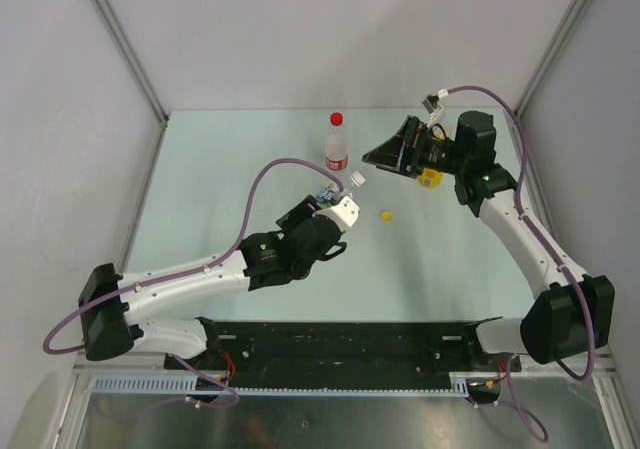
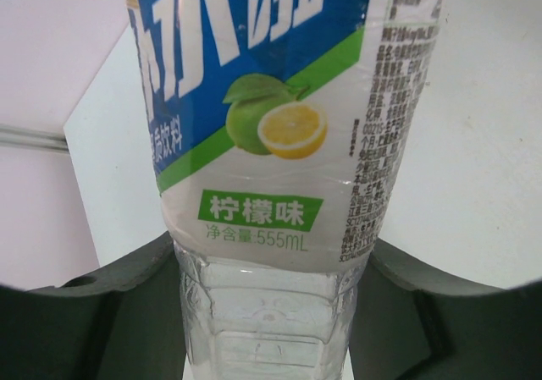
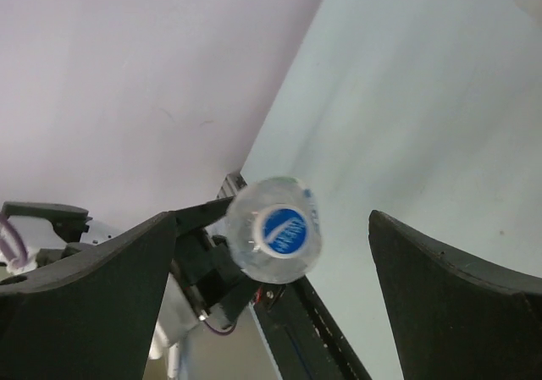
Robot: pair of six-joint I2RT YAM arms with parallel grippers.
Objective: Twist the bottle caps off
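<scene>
Showing left hand [image 1: 334,199] grasping blue-labelled bottle [image 2: 271,185]. Right hand [image 1: 374,156] released; white cap [image 3: 281,230] just ahead, clear of both fingers [image 3: 102,295].

We see pale green table [image 1: 200,199] | red-capped bottle [image 1: 337,144] upright, upper centre | yellow cap [image 1: 385,215] loose, mid-frame

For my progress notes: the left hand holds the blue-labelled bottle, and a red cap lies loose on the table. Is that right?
Not quite: the loose cap on the table is yellow, as the top view shows. The left hand does hold the blue-labelled bottle.
</scene>
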